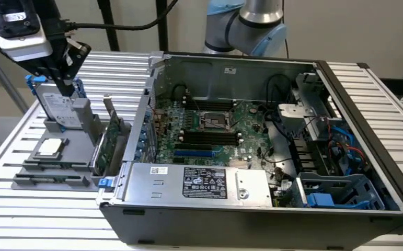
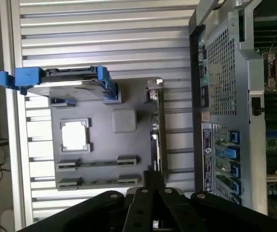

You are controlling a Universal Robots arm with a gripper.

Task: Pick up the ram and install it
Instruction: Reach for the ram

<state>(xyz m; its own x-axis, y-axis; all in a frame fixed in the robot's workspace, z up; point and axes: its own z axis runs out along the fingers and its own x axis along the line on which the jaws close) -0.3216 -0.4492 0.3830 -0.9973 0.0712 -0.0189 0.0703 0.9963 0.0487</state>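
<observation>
"Two thin ram sticks [image 1: 50, 179] stand on edge in the grey holder [image 2: 123, 120] on your desk [image 1: 20, 222], side by side, not in the computer."

"How will they handle for you?"

"Light, stiff and fairly fragile, I'd judge. Your best hold is square across the middle of one's upper edge, between the end supports; squeeze gently, since smooth faces could slip and chips could suffer."

"And your claw [image 1: 65, 90]?"

"Closed on nothing, as you can see, above the holder, near the upright expansion card [image 1: 106, 146] and the hard drive [image 1: 60, 109]."

"Farther out?"

"Your open computer case [image 1: 257, 228], its dark memory slots [image 1: 209, 138] facing up."
</observation>
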